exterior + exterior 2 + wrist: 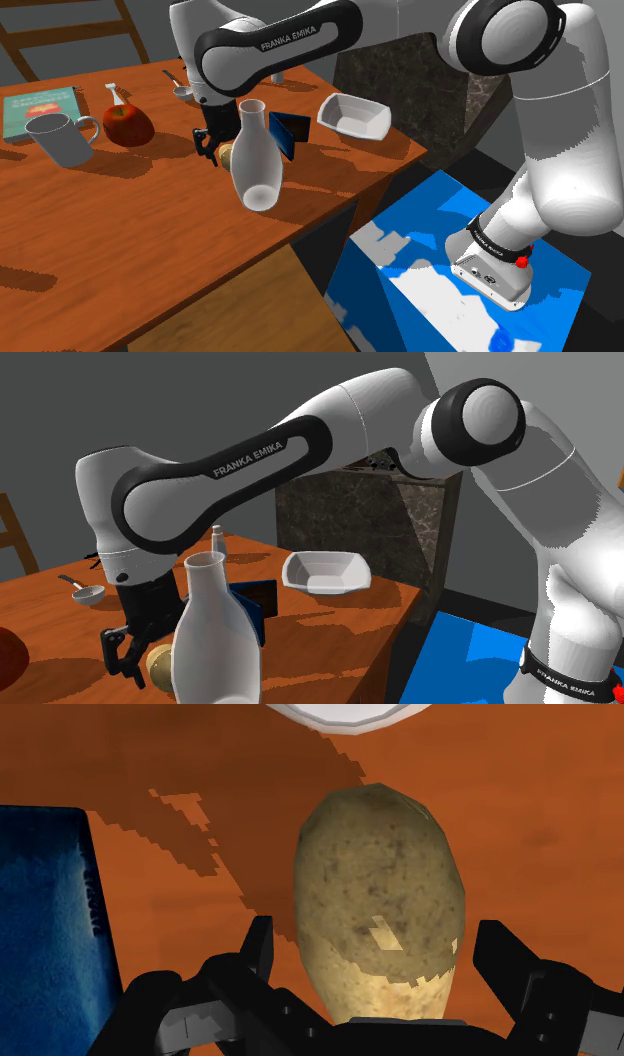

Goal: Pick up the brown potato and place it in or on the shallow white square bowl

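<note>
The end effector (380,952) is hanging low over the wooden worktop (130,240). Its two fingers are standing apart, one on each side of the brown potato (380,874), and are not touching it. The potato is lying on the worktop between a white vase (257,160) and a dark blue flat thing (40,924). The shallow white square bowl (352,117) is sitting well apart from the potato, near the worktop's edge.
</note>
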`<state>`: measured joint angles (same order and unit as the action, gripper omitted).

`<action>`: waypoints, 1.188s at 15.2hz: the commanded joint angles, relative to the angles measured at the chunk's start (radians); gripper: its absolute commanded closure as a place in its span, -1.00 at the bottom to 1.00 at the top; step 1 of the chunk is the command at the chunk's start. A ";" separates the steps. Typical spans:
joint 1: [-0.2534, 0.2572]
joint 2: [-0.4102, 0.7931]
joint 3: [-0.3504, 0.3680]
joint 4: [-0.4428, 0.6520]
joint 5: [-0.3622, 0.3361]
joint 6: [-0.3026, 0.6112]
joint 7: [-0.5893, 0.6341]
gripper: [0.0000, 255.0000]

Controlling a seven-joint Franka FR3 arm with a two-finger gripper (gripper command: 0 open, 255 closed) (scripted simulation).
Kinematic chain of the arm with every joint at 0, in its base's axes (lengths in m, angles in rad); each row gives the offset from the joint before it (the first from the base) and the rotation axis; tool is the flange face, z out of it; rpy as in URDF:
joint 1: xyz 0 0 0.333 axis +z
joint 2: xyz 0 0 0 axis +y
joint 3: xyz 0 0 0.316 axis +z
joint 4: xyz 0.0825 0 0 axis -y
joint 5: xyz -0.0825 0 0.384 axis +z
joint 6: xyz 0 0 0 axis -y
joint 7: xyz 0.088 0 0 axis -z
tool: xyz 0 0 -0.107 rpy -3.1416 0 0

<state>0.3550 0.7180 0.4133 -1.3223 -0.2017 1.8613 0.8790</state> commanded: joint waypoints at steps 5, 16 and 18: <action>0.000 0.000 0.000 0.000 0.000 0.001 0.000 1.00; 0.000 -0.009 0.002 0.012 0.003 -0.020 -0.001 1.00; 0.000 -0.017 0.005 0.026 0.006 -0.042 -0.002 1.00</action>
<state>0.3543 0.7027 0.4171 -1.3093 -0.1966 1.8338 0.8781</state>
